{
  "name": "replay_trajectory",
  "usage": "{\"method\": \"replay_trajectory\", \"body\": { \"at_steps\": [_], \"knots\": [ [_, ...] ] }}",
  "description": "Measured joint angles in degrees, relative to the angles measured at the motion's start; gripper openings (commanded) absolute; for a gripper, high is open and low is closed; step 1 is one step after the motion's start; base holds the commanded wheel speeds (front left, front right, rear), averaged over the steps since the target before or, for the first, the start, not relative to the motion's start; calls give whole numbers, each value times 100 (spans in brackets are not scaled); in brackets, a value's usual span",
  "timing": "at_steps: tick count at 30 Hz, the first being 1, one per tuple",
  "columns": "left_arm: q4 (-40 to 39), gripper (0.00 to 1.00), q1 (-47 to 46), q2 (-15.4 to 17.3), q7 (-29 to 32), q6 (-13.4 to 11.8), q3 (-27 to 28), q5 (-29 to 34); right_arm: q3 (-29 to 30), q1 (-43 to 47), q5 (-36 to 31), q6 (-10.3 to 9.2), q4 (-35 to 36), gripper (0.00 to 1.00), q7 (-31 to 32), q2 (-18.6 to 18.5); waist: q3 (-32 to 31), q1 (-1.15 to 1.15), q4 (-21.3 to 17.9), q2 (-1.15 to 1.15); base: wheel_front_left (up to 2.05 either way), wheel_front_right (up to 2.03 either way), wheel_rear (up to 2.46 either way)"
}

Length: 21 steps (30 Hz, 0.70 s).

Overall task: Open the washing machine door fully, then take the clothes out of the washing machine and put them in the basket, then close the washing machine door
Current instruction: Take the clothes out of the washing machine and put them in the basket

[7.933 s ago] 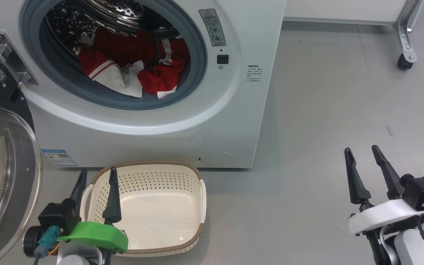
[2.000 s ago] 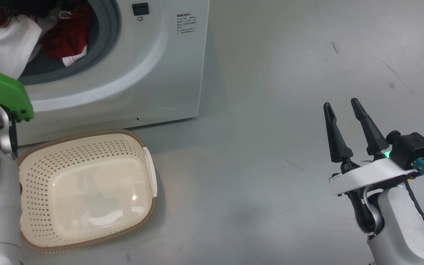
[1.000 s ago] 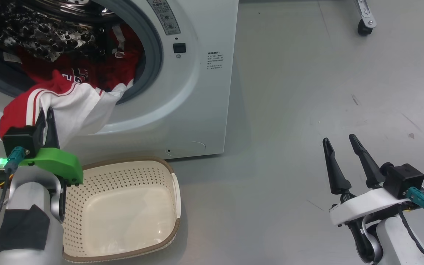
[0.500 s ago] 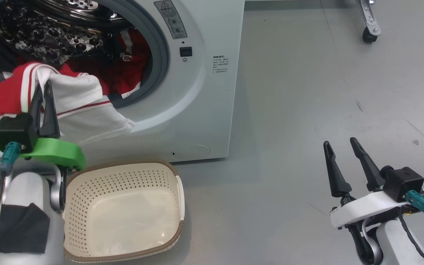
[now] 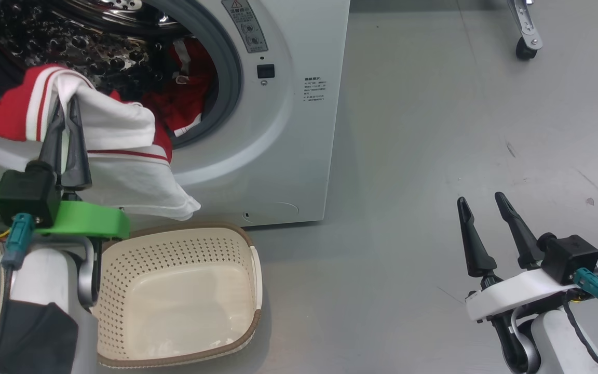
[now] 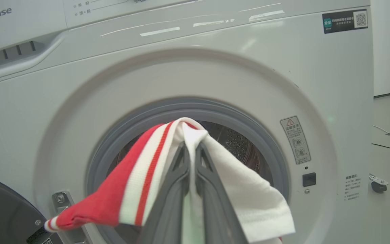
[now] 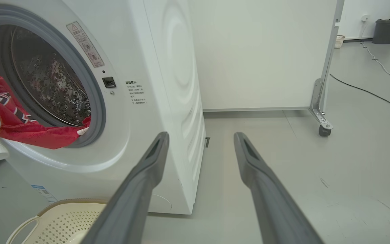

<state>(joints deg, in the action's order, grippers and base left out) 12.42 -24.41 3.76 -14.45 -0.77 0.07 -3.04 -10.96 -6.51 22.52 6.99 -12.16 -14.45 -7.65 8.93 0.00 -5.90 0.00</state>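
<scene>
Head view: our left gripper (image 5: 67, 104) sits at nine o'clock, its fingers pressed together and pinching one of the clothes (image 5: 117, 156), a white garment with red, white-striped trim. The cloth hangs in front of the washing machine (image 5: 288, 130), its lowest corner just above the far rim of the basket (image 5: 251, 270) at seven o'clock. We see no garment in the basket yet. More red fabric lies inside the drum at eleven o'clock. Our right gripper (image 5: 479, 198) is at four o'clock with its fingers spread and nothing between them, well apart from the machine over the smooth, scuffed grey floor (image 5: 434, 156).

Left wrist view: the two fingers meet at six o'clock with the striped fabric draped over their tips, in front of the grey-ringed drum mouth. The washing machine door (image 6: 2, 210) shows as a dark edge at eight o'clock, swung away beside its hinge (image 6: 59, 198).

Right wrist view: the spread fingers point past the machine's corner. Red cloth lies over the lower lip of the drum at nine o'clock; we cannot tell whether it belongs to the held piece. A white panel (image 7: 259, 54) on a castor (image 7: 323, 130) stands behind, and a cable (image 7: 367, 89) and a bin (image 7: 386, 30) lie toward one o'clock.

We judge the door opening done and the unloading barely begun. Dropping this garment, fetching the rest and closing the door remain.
</scene>
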Motion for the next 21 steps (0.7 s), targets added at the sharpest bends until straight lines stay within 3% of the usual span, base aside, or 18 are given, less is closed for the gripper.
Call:
{"method": "replay_trajectory", "body": {
  "at_steps": [21],
  "knots": [
    [449, 0, 721, -86, 379, 116, -537, -7, -70, -3, -4, 0, 97, 100, 0, 16, 308, 0, -61, 0, 0, 0, 0]
  ]
}}
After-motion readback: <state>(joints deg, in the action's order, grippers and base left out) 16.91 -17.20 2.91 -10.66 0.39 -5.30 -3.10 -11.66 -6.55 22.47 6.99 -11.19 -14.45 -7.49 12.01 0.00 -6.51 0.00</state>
